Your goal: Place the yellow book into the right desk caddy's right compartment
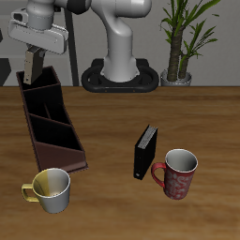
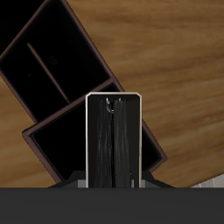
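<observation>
— Gripper (image 1: 32,67) status?

— Clamped on the thin book (image 1: 31,66); I hold it upright above the caddy's (image 1: 52,127) far end, over the squarish end cell (image 2: 92,144).

— Surroundings?

— Wood-grain table (image 1: 187,112); long maroon box, black inside, slanted divider. Thick black book (image 1: 144,154) beside a glossy red mug (image 1: 176,173); yellow mug (image 1: 50,189) by the caddy's near end.

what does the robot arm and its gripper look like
The arm is glossy white with rounded segments and dark joint bands, on a black round base plate. The gripper has a light grey boxy body with darker fingers. No cables or markings are visible.
</observation>
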You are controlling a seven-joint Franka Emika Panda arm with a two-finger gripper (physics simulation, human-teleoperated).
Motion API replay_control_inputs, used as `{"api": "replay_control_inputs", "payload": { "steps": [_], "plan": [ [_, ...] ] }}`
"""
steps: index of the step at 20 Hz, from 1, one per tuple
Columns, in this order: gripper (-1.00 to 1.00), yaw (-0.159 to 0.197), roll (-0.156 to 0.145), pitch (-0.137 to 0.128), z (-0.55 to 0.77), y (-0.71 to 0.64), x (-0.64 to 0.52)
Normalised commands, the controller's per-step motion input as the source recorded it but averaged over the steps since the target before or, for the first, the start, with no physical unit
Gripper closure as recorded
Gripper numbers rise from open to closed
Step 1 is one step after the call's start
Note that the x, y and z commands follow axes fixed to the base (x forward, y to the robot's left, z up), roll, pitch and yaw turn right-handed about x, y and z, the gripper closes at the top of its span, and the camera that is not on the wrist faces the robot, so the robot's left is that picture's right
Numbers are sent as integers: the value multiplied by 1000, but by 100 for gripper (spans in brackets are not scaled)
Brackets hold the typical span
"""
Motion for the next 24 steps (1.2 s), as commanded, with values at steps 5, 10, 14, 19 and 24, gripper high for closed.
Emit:
{"api": "replay_control_inputs", "payload": {
  "steps": [5, 10, 14, 19, 24],
  "plan": [
    [100, -13, 9, 24, -171, -17, 28],
    [100, 8, 7, 18, -231, -3, 39],
    [100, 2, -4, 22, -172, -61, 113],
    [100, -14, -9, 25, -173, -65, 61],
    [100, -2, -2, 23, -215, 6, 11]
  ]
}}
